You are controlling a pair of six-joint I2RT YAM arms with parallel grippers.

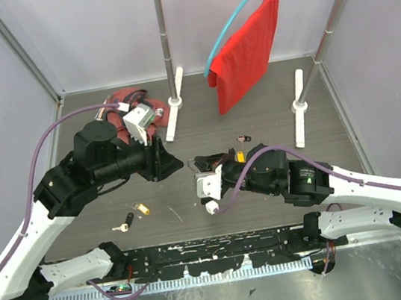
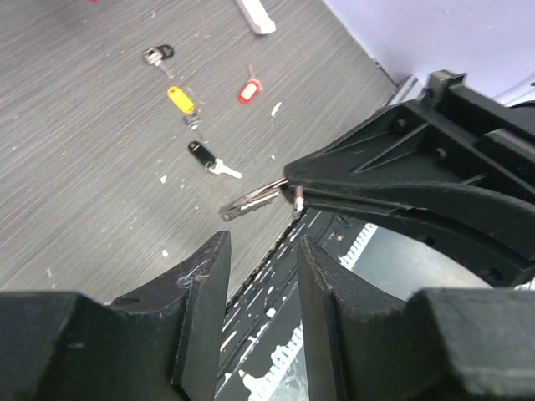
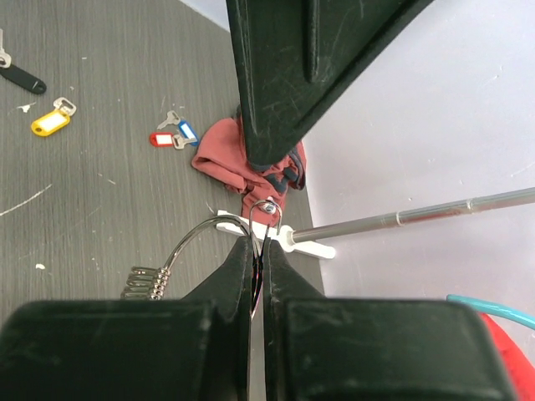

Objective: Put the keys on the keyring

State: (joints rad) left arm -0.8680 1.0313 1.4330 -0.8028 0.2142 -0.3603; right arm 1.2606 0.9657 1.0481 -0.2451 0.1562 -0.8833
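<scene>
left fingers (image 2: 205, 311): parted (a clear gap) | right fingers (image 3: 226, 288): pressed together | both: tips seemingly nearly meeting

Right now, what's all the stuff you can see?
table: one, grey, under everything.
keyring: one, silver, pinched mid-air.
black keys: three, black tags, on table.
yellow keys: two, yellow tags, on table.
red keys: two, red tags, on table.
blue key: one, blue tag, by the rag.
rag: one, dark red, crumpled at back left.
rack: one, silver, white feet, at back.
hanger: one, teal, on rack.
cloth: one, red, on hanger.
left gripper: one, black, open, facing keyring.
right gripper: one, black, shut on keyring.
</scene>
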